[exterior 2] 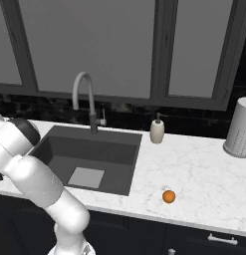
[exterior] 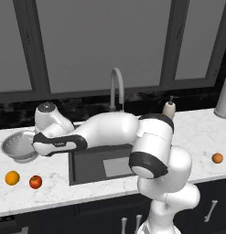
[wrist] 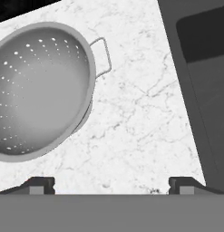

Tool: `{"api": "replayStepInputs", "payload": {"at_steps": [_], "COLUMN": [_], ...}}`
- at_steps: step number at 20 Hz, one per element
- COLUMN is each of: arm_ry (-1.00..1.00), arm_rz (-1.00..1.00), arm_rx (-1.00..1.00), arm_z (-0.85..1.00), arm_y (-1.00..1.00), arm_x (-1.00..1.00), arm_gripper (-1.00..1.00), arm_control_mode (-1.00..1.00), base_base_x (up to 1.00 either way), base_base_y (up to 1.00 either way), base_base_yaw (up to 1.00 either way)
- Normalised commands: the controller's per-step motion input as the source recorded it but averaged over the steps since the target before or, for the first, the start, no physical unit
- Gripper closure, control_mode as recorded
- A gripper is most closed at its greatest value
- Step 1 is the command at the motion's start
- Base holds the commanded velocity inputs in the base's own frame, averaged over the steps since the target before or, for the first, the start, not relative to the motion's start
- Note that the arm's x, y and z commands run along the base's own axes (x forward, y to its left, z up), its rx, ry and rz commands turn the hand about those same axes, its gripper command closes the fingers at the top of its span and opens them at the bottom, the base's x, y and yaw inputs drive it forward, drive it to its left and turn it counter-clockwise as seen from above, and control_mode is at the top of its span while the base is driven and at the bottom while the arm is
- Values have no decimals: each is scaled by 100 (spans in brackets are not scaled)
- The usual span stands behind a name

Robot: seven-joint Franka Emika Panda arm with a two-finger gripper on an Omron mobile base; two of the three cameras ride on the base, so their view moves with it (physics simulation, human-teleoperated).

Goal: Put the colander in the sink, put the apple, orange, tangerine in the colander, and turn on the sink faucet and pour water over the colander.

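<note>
At far left we see the colander (exterior: pixel 20 146) upright on the marble bench (exterior: pixel 55 185), just beside the sink's left rim and apart from everything else; we judge it a stiff, light metal shell, smooth and likely slippery, so the thin rim or the small side handle (wrist: pixel 103 56) seems the best place to pinch, not the rounded wall. In front of it lie the orange (exterior: pixel 12 178) and, just beside that, the apple (exterior: pixel 35 182), both firm, round and prone to roll, best taken across the middle. Next, the pincer (wrist: pixel 111 183) hangs over bare bench between colander and sink (exterior 2: pixel 89 154), its tips spread wide and pinching nothing. The sink is empty; behind it rises the sink faucet (exterior 2: pixel 83 99), with no water running. Farther right stands a soap dispenser (exterior 2: pixel 157 130); the tangerine (exterior 2: pixel 168 196) lies alone near the front edge, well apart from the other fruit.
</note>
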Motion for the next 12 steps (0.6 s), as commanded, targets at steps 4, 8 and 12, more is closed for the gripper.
{"api": "replayStepInputs", "payload": {"at_steps": [4, 8, 12], "arm_ry": [3, 4, 4], "arm_rz": [-9, -8, -7], "arm_rx": [0, 0, 0], "arm_z": [-12, -12, -12], "arm_y": [18, 19, 21], "arm_x": [25, 22, 22], "arm_gripper": [-100, -100, -100], "arm_control_mode": [-100, -100, -100], "base_base_x": [0, 0, 0], "base_base_y": [0, 0, 0], "base_base_yaw": [0, 0, 0]}}
